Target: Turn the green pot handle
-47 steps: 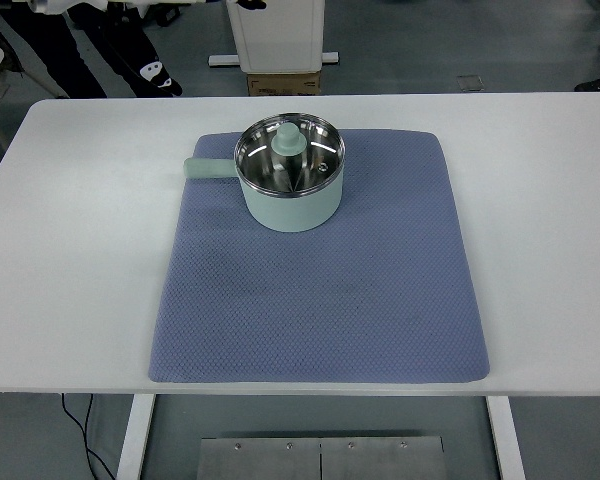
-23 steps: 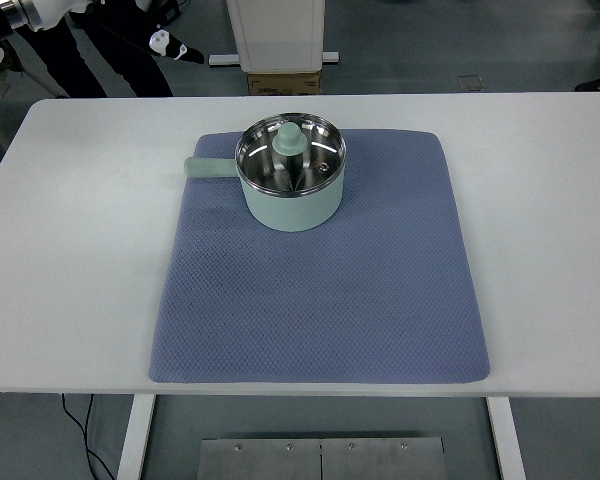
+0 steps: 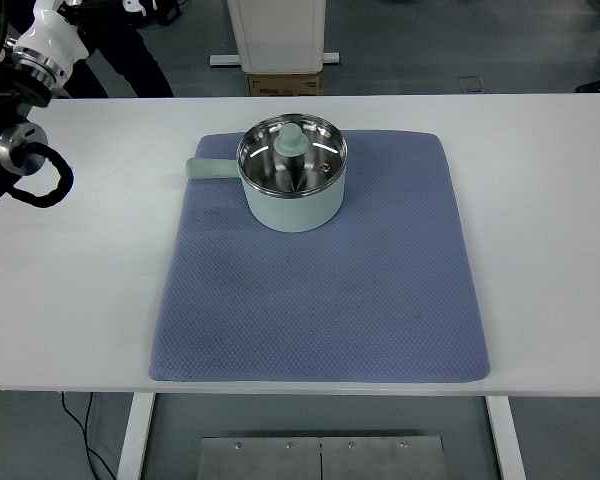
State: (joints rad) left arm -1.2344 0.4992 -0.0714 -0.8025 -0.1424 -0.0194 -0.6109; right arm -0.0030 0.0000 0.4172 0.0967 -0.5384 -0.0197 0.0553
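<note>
the left arm [image 3: 20,120] enters at the far left edge, its hand not visible, so whether open or closed i cannot tell. well to its right, the green pot [image 3: 292,180] sits on the far part of the blue mat [image 3: 320,300] (its handle [image 3: 210,168] pointing left).

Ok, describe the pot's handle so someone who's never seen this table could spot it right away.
A blue-grey mat covers the middle of the white table. Toward its far edge stands a pale green pot with a shiny steel inside. The handle is the short pale green stub sticking out of the pot's left side, reaching the mat's left edge.
</note>
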